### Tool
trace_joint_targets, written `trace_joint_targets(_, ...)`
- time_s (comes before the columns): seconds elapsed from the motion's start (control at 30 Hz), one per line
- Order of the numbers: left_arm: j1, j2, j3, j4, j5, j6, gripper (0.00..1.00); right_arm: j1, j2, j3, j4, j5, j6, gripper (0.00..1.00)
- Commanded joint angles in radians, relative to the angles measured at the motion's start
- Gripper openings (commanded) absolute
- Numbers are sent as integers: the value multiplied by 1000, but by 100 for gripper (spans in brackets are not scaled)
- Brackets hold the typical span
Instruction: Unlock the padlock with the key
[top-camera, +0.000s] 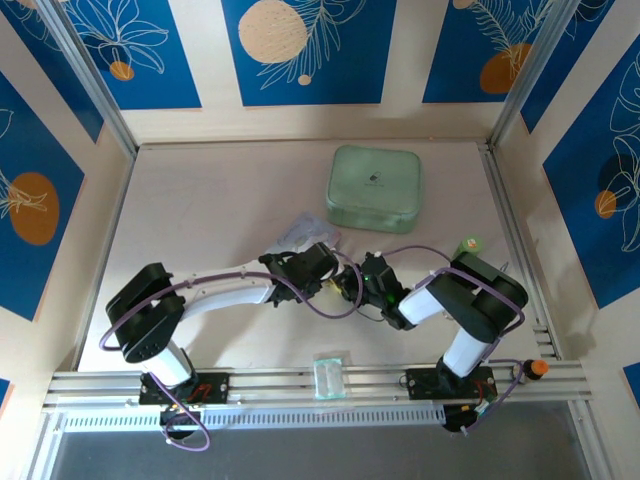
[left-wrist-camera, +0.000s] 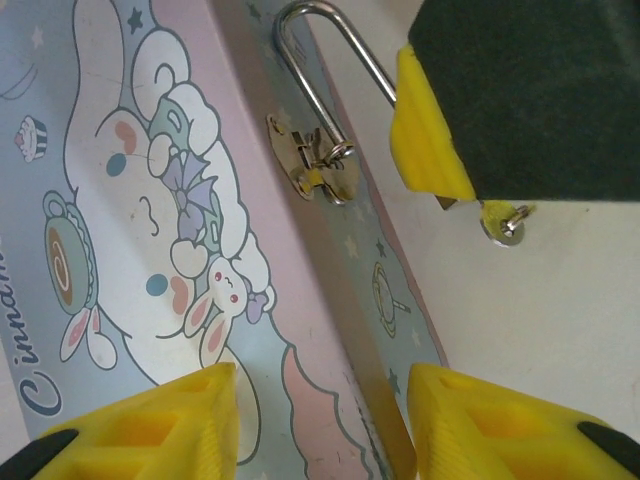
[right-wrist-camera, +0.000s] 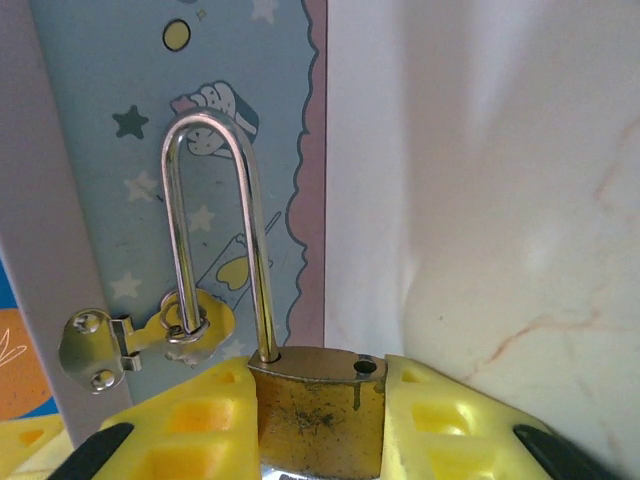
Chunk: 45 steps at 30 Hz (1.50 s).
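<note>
Tiny brass-gold padlock with thin silver U-shackle (right-wrist-camera: 318, 430): where is it, and what could go wrong? (Desk)

I have it pinched in the right gripper (right-wrist-camera: 316, 392), mid-table, its shackle hooked through the small silver hasp ring (right-wrist-camera: 185, 325) of the blue cartoon tin (left-wrist-camera: 140, 200). One shackle hole looks empty, so I judge it sprung. A sideways tug could drag the tin or twist the hasp. The left gripper (left-wrist-camera: 320, 400) straddles the tin's edge, fingers spread; whether they press it I cannot tell. Both arms reach inward, the right folded at the elbow, wrists nearly meeting. (Operator)

padlock (right-wrist-camera: 318, 420): scuffed brass, shiny metal shackle (right-wrist-camera: 258, 260) | tin (left-wrist-camera: 130, 200): smooth printed metal | right pincer (right-wrist-camera: 318, 365): matt plastic
</note>
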<state>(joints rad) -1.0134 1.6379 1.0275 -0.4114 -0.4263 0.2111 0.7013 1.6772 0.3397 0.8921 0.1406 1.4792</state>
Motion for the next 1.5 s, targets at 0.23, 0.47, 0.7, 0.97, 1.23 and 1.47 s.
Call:
trace_joint_targets(0.23, -13, 48, -80, -175, 181, -30, 45, -9, 23, 14, -250, 230, -1, 19)
trace_joint_targets(0.47, -24, 56, -70, -185, 181, -29, 45, 18, 131, 94, -176, 265, 75, 19)
trace_joint_targets(0.7, -28, 46, -69, -179, 182, -24, 45, 37, 96, 140, -355, 343, -21, 19)
trace_joint_targets(0.97, -27, 37, -76, -175, 177, -23, 45, 26, 69, 175, -435, 353, -85, 19)
trace_joint_targets(1.23, -16, 53, -84, -171, 106, -33, 46, -51, -3, 115, -518, 251, -160, 19)
trace_joint_targets(1.47, -16, 53, -87, -161, 104, -37, 45, -121, 18, 47, -354, 167, -62, 19)
